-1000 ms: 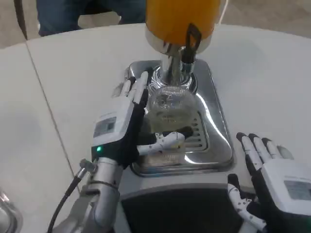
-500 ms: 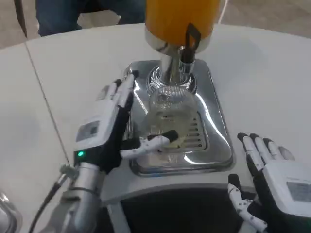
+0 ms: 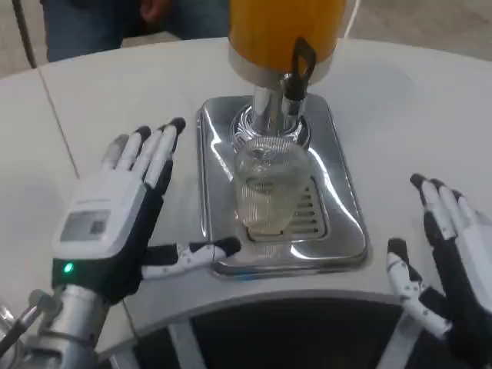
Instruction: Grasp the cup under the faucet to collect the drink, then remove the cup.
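A clear glass cup stands upright on the steel drip tray, right under the black-handled faucet of the orange drink dispenser. A thin pale layer of liquid lies at the cup's bottom. My left hand hovers above the white table to the left of the tray, fingers spread, thumb reaching toward the tray's front left corner; it holds nothing and is apart from the cup. My right hand hovers at the lower right, fingers spread and empty.
The white round table extends on both sides of the tray. A person in blue jeans is beyond the far edge. A dark gap lies at the table's near edge between my arms.
My left hand has drawn back left and toward me, away from the cup it was beside. My right hand shifted right and slightly up. The cup stays under the faucet.
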You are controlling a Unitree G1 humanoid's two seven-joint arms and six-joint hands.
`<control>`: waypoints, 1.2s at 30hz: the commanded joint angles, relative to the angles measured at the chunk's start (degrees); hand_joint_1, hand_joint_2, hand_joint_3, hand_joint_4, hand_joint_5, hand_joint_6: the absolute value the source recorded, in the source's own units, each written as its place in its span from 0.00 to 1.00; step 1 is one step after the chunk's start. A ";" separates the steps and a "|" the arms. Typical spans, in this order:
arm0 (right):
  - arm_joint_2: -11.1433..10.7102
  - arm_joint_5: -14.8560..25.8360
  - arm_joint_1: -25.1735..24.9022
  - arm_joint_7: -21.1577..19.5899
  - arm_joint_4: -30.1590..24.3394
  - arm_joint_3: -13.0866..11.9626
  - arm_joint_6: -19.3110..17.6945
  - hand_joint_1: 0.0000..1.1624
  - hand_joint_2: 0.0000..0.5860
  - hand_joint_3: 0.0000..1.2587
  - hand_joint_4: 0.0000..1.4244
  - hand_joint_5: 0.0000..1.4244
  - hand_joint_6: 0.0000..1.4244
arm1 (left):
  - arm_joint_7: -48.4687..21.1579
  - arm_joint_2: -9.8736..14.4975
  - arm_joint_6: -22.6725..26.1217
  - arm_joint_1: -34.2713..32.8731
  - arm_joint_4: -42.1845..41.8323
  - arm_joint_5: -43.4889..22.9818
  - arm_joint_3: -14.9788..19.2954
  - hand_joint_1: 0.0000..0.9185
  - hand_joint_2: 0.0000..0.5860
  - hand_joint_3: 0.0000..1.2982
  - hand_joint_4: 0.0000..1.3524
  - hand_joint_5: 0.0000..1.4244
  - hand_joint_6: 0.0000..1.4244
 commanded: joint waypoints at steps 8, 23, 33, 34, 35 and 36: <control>6.25 15.35 -9.19 1.84 -1.50 -3.86 1.87 0.53 1.00 0.01 0.00 0.00 0.03 | -2.94 3.95 5.69 13.29 -12.41 11.82 2.45 0.35 0.17 0.00 0.00 0.00 0.00; 9.67 29.13 -22.13 3.14 0.10 -5.03 3.54 0.53 1.00 0.00 0.00 0.00 0.04 | -7.13 3.40 10.37 22.14 -18.54 18.20 2.88 0.31 0.18 0.00 0.00 0.00 0.00; 9.63 39.32 -30.79 3.88 7.75 -5.82 -1.06 0.49 1.00 0.00 0.00 0.00 0.03 | -5.52 2.22 9.29 23.71 -19.36 15.66 4.17 0.13 0.16 0.00 0.00 0.00 0.00; 9.30 39.45 -31.87 4.02 8.16 -5.50 -1.50 0.49 1.00 0.00 0.00 0.00 0.03 | -5.35 2.20 8.98 23.87 -19.37 15.45 4.41 0.12 0.16 0.00 0.00 0.00 0.00; 9.07 39.55 -32.57 4.04 8.43 -5.29 -1.77 0.49 1.00 0.00 0.00 0.00 0.03 | -5.31 2.11 8.88 24.00 -19.39 15.51 4.60 0.12 0.16 0.00 0.00 0.00 0.00; 9.13 39.91 -33.32 4.07 8.68 -5.18 -1.78 0.49 1.00 0.00 0.00 0.00 0.03 | -5.29 2.03 8.81 24.08 -19.40 15.62 4.73 0.12 0.16 0.00 0.00 0.00 0.00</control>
